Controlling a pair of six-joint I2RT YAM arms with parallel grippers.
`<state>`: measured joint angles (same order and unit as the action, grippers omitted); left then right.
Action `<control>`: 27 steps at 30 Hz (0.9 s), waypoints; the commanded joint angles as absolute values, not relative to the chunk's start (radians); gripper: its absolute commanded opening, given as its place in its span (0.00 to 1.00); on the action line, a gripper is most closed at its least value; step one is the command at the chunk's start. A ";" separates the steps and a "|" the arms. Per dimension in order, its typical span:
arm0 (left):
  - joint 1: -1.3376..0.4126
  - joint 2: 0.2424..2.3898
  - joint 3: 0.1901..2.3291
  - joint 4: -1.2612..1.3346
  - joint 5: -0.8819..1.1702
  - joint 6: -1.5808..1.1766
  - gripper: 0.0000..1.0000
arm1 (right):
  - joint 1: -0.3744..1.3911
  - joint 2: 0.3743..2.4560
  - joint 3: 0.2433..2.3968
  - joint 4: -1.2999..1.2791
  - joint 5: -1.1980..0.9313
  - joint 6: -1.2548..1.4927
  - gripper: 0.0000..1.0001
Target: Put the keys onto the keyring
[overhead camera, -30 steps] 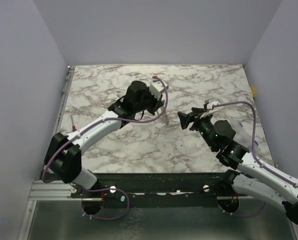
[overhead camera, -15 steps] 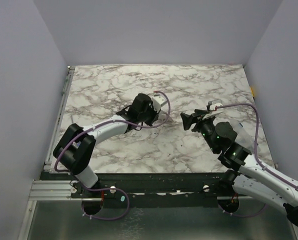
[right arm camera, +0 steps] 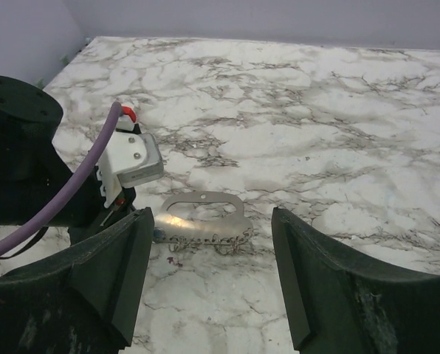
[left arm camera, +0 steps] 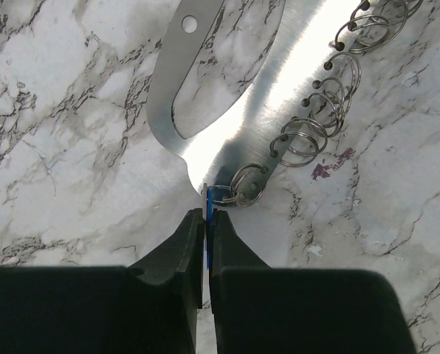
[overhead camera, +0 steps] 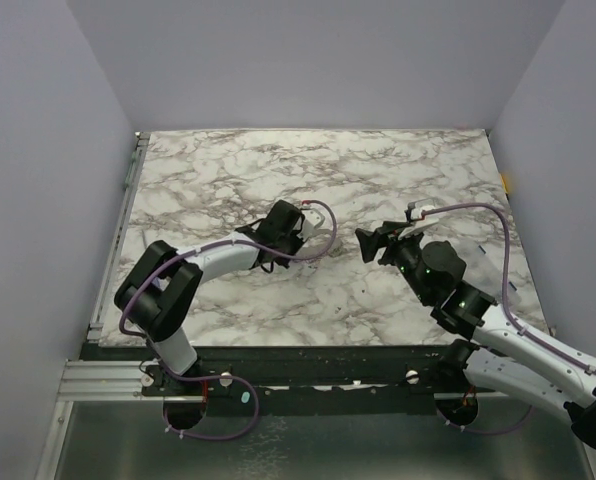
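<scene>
Key (left arm camera: 207,205): thin blue-edged sliver seen edge-on, probably the blue-headed one. Tip at nearest keyring (left arm camera: 248,186); touching or just inside loop, cannot tell. Keyring is last in row of split rings (left arm camera: 320,110) strung along edge of flat metal plate (left arm camera: 227,110). Plate lies on marble table (left arm camera: 57,110). Left gripper (left arm camera: 206,225) clamped on key, fingers almost together. Right gripper (right arm camera: 214,276) near, facing plate, jaws wide apart, holding nothing.
</scene>
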<state>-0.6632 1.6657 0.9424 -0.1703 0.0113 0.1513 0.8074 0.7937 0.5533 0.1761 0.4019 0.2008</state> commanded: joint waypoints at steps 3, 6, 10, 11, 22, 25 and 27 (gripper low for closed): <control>-0.651 1.715 0.985 -0.304 -0.104 0.204 0.19 | 0.804 0.800 0.552 0.160 0.394 0.218 0.74; -0.639 1.707 0.992 -0.358 -0.142 0.198 0.50 | 0.804 0.805 0.561 0.144 0.403 0.226 0.78; -0.624 1.632 0.981 -0.402 -0.169 0.199 0.99 | 0.804 0.812 0.583 0.129 0.423 0.241 0.81; -0.616 1.603 0.977 -0.405 -0.170 0.198 0.99 | 0.804 0.814 0.593 0.135 0.425 0.247 0.82; -0.523 1.310 0.854 -0.227 -0.301 -0.041 0.99 | 0.803 1.046 1.123 -0.230 0.636 0.682 0.97; -0.516 1.275 0.835 -0.218 -0.383 -0.134 0.99 | 0.802 1.166 1.274 -0.366 0.642 0.733 0.97; -0.513 1.241 0.819 -0.196 -0.414 -0.148 0.99 | 0.803 1.209 1.320 -0.376 0.623 0.753 0.97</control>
